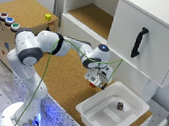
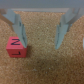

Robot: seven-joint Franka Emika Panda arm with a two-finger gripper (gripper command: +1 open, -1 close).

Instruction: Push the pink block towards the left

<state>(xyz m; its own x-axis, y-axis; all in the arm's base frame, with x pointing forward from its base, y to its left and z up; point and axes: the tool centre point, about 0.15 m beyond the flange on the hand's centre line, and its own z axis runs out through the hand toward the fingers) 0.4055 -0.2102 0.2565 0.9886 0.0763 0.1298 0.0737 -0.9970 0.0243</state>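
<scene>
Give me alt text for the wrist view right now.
A small pink block with a dark letter on top sits on a cork surface, beside one finger of the open gripper rather than between the two. Something white shows at one edge.

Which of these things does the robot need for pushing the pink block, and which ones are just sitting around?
Needed for the job:
- the small pinkish-red cube with dark markings, on the cork surface
- the robot's two-fingered gripper, open above the cork

Just lying about:
- the tiny yellow cube on the cork-topped box
- the small dark block inside the white plastic tub
- the three coloured round buttons
</scene>
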